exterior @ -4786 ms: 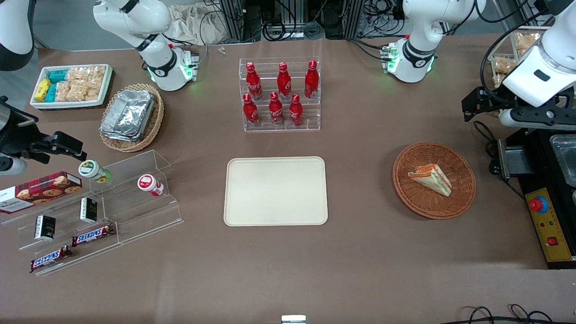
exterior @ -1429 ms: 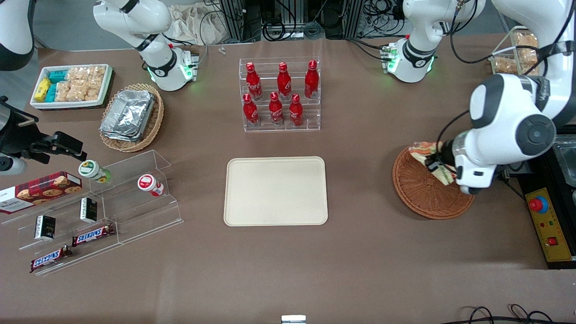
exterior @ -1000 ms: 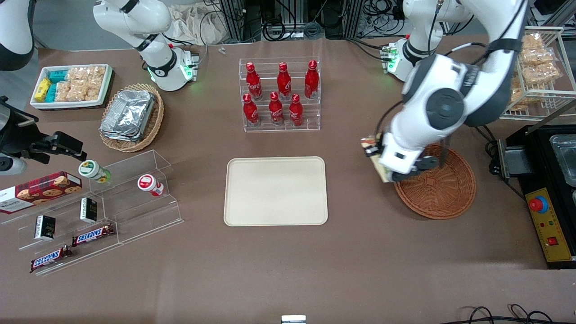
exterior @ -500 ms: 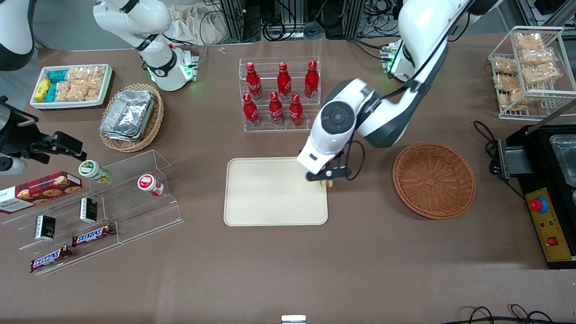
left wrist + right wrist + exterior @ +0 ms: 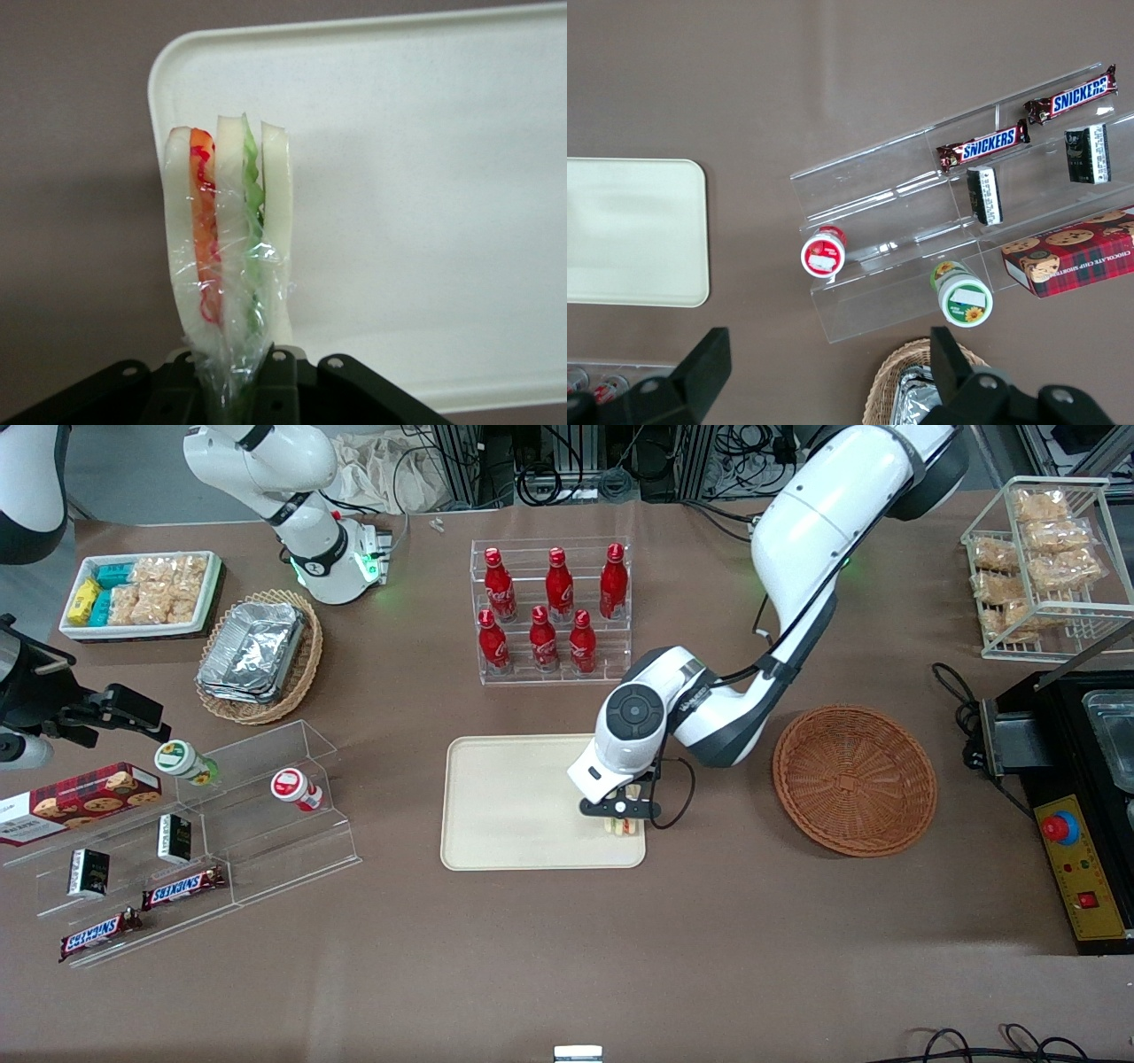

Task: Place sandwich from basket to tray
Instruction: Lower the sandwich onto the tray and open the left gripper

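My left gripper (image 5: 622, 817) hangs over the corner of the cream tray (image 5: 514, 806) nearest the front camera, on the basket's side, and is shut on the sandwich (image 5: 624, 826). In the left wrist view the clear-wrapped sandwich (image 5: 229, 239) stands on edge between the gripper (image 5: 235, 379) jaws, with pale bread and orange, red and green layers, above the tray (image 5: 416, 186) corner. The dark reddish-brown woven basket (image 5: 854, 779) lies empty beside the tray, toward the working arm's end. In the right wrist view a tray (image 5: 633, 232) end shows bare.
A clear rack of red bottles (image 5: 551, 613) stands farther from the front camera than the tray. A clear stepped shelf with snacks (image 5: 190, 833), a tan basket of foil containers (image 5: 259, 655) and a white snack tray (image 5: 142, 593) lie toward the parked arm's end. A wire rack (image 5: 1045, 567) and black control box (image 5: 1076, 841) sit past the basket.
The gripper lifted the sandwich out of the basket and carried it across to the tray; in the last half second it moved nearer the front camera over the tray's corner and lower.
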### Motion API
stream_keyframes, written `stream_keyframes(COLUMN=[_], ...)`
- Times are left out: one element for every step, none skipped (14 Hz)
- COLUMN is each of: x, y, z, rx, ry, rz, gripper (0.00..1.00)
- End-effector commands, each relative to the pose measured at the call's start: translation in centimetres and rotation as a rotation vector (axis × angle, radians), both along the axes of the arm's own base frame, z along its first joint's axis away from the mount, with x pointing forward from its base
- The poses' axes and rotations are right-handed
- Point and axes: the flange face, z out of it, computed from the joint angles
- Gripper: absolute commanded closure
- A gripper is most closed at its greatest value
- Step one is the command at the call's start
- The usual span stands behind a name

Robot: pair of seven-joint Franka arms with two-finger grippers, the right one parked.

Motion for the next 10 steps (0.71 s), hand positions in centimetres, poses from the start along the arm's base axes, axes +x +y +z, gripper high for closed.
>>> stream_keyframes(x=[0.3, 0.3, 0.3, 0.4, 0.4, 0.4, 0.6, 0.7, 0.9, 1.1], y=[-0.7, -0.7, -0.8, -0.9, -0.9, -0.8, -0.7, -0.7, -0.7, -0.4], z=[-1.2, -1.9, -2.5, -2.5, -2.5, -2.5, -2.5, -2.0, -1.0, 0.9], rx=[0.003, -0.001, -0.011, -0.016, -0.016, -0.016, -0.018, -0.019, -0.018, -0.017], ry=[-0.017, -0.016, -0.018, -0.021, -0.021, -0.02, -0.021, -0.028, -0.039, -0.058], rz=[-0.022, -0.022, -0.019, -0.019, -0.017, -0.022, -0.025, -0.027, -0.027, -0.023], gripper=[0.95, 0.8, 0.6, 0.16, 0.0, 0.0, 0.0, 0.0, 0.0, 0.0])
